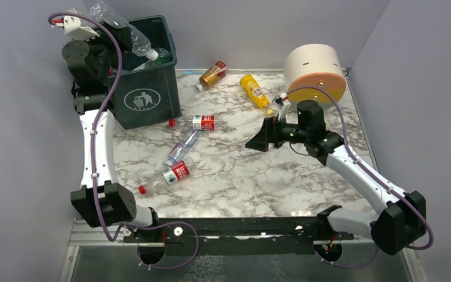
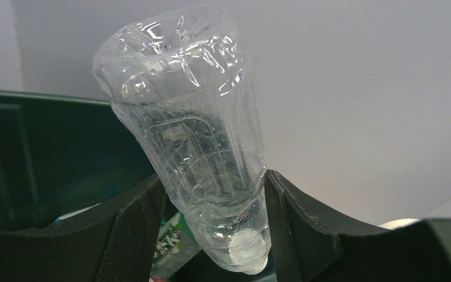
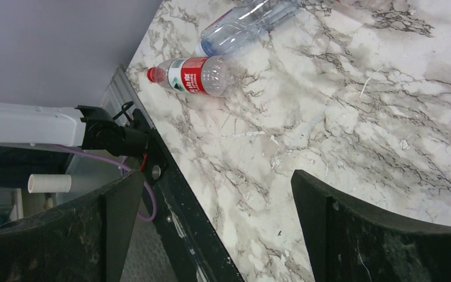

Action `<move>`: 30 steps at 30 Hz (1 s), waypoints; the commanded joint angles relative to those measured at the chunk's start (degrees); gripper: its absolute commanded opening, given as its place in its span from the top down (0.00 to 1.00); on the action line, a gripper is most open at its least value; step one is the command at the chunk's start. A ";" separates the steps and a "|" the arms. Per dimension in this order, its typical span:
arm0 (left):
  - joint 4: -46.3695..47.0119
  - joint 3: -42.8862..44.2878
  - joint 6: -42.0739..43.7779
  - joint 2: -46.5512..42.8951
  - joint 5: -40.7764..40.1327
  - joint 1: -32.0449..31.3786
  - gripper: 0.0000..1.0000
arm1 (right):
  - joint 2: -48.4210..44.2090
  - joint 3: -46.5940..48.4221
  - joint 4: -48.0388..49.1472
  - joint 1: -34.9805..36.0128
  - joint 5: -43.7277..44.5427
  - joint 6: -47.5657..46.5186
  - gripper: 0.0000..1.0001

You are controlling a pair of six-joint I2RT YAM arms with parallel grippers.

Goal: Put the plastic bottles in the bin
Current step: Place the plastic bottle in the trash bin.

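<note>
My left gripper (image 1: 122,36) is raised over the dark green bin (image 1: 144,100) and is shut on a clear plastic bottle (image 1: 120,26), which tilts cap-down above the bin's opening. In the left wrist view the bottle (image 2: 194,135) sits neck-down between my fingers (image 2: 135,223), with the bin's inside (image 2: 35,147) behind it. A green-labelled bottle (image 1: 161,56) lies in the bin. On the table lie two red-labelled bottles (image 1: 202,122) (image 1: 173,173), a bluish clear one (image 1: 182,148), an amber one (image 1: 213,73) and a yellow one (image 1: 254,90). My right gripper (image 1: 258,139) is open and empty above mid-table.
A big cream cylinder (image 1: 315,70) lies at the back right, close behind my right wrist. Grey walls close in the left, back and right sides. The right wrist view shows a red-labelled bottle (image 3: 197,75) near the table's front rail (image 3: 176,194).
</note>
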 commanded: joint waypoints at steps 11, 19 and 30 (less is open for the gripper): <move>-0.64 0.83 -0.79 7.51 2.38 3.35 0.14 | -0.51 -0.80 0.64 0.33 -0.65 -0.75 0.00; -5.04 4.58 -1.50 6.22 2.74 4.17 0.03 | 0.40 -0.50 0.83 0.33 0.98 -1.22 0.00; -17.57 16.65 -1.44 2.37 3.32 6.71 0.01 | 5.97 3.36 -1.02 0.24 15.46 -5.53 0.01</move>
